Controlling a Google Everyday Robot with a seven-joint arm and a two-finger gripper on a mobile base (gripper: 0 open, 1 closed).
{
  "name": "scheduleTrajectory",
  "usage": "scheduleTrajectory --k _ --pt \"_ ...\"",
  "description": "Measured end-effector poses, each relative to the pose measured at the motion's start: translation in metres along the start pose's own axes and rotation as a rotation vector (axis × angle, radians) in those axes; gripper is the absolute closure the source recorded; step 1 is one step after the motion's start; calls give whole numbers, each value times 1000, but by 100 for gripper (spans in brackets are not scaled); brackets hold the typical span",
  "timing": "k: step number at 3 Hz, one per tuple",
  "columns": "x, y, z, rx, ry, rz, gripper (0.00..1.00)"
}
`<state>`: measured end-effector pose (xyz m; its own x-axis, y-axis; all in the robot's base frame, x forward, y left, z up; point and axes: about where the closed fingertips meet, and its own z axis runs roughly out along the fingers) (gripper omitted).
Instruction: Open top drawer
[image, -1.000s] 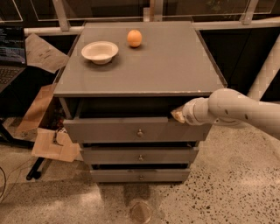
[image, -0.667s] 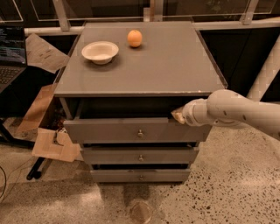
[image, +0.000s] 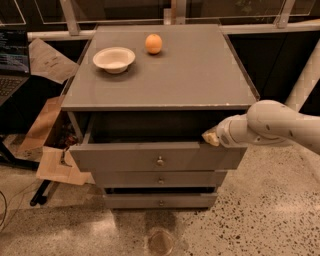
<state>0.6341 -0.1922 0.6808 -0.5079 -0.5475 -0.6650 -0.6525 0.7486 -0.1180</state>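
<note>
The top drawer (image: 125, 159) is a wide grey front with a small round metal knob (image: 160, 161) at its centre. It stands pulled out a little from the grey cabinet (image: 165, 80), with a dark gap above it. My gripper (image: 211, 137) comes in from the right on a white arm (image: 272, 125). Its tip sits at the right end of the drawer's top edge.
A white bowl (image: 114, 59) and an orange (image: 154, 43) lie on the cabinet top. Two narrower drawers (image: 160, 180) sit below. Cardboard (image: 47, 145) and a laptop (image: 12, 75) stand at the left. A flat round mark is on the speckled floor in front.
</note>
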Motion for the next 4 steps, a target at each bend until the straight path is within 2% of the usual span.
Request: scheduleTrajectory --k 3,4 --pt "5 4 4 -26 24 -8 100" --pt "16 8 2 -49 51 3 100"
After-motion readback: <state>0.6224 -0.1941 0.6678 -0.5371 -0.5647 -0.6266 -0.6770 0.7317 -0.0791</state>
